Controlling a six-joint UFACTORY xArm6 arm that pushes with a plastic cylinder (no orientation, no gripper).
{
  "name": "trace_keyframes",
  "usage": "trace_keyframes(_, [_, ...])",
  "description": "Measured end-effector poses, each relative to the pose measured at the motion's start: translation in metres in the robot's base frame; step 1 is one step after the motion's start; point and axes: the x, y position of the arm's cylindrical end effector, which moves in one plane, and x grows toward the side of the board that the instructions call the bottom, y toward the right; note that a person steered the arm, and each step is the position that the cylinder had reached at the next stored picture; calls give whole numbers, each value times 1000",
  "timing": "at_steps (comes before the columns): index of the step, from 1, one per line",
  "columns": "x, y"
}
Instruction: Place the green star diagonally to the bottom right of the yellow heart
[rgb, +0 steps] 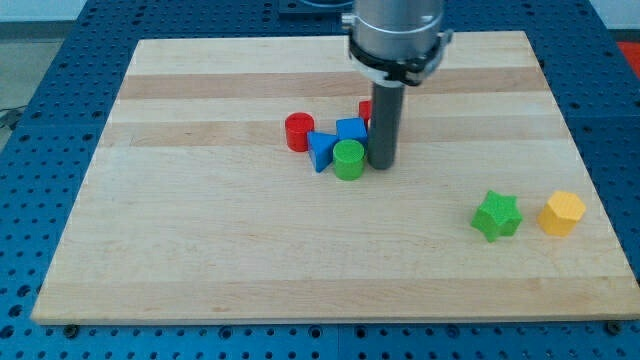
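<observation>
My tip (381, 165) at the centre cluster — no jaws, just a bare rod.
Touching green cylinder (348, 160); green star (497, 215) beside yellow block (561, 213) — well apart, lower right.

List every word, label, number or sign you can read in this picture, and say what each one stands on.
There are none to read.
The wooden board is bare wood, with no print.
The green star, yellow block, red cylinder, green cylinder and blue blocks carry no marks.
The metal collar above my tip shows no legible label.
</observation>
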Motion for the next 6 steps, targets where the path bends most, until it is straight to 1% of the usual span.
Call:
trace_keyframes(1, [107,51])
trace_keyframes(2, [169,84])
trace_keyframes(3, [151,113])
trace_keyframes(5, [77,119])
trace_keyframes(6, [70,110])
